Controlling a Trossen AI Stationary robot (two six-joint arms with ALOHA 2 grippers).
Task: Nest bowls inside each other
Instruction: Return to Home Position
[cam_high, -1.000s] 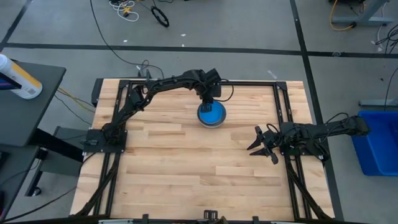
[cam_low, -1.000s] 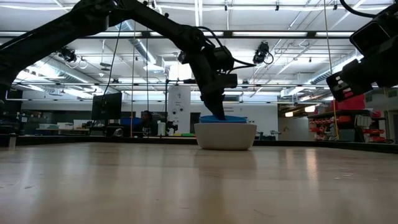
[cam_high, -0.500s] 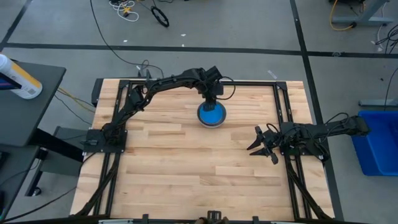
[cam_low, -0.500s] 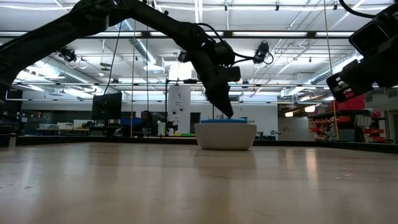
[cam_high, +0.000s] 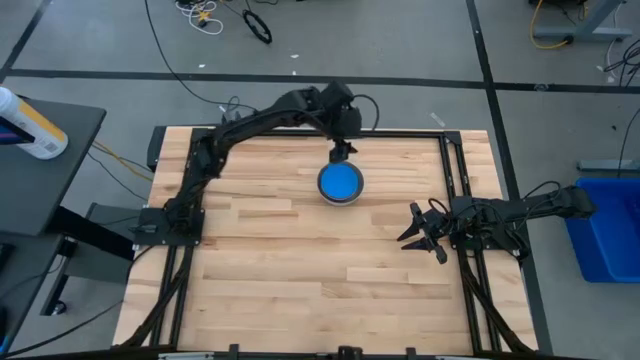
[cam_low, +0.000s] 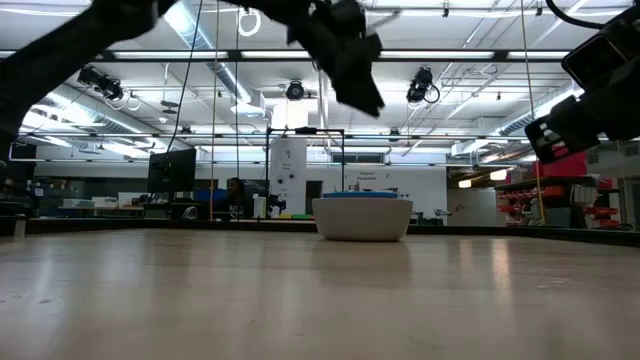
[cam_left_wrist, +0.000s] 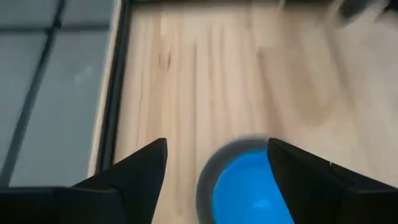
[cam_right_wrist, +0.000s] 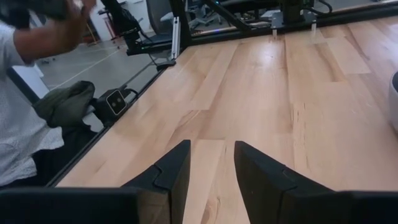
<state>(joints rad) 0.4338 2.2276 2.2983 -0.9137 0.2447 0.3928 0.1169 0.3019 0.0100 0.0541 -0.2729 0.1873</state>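
Note:
A stack of bowls (cam_high: 340, 183) stands on the table toward its far edge, near the middle. The grey bowl (cam_low: 362, 219) is outermost, and a light blue bowl (cam_left_wrist: 249, 186) sits inside it, its rim (cam_low: 360, 194) just above the grey one. Any other bowls are hidden in the stack. My left gripper (cam_high: 342, 152) hangs open well above the stack, a little to its far side (cam_low: 365, 95), with nothing between its fingers (cam_left_wrist: 217, 146). At the table's right side my right gripper (cam_high: 408, 225) waits open and low (cam_right_wrist: 211, 146).
Bare wood lies all around the stack. Black frame rails (cam_high: 455, 160) run along the table's sides. A blue bin (cam_high: 605, 230) stands off the right edge. A person (cam_right_wrist: 25, 93) shows beyond the table in the right wrist view.
My left gripper has opened, let go of the light blue bowl and risen straight up from the stack, tipping away from straight down. The light blue bowl stays settled in the grey bowl.

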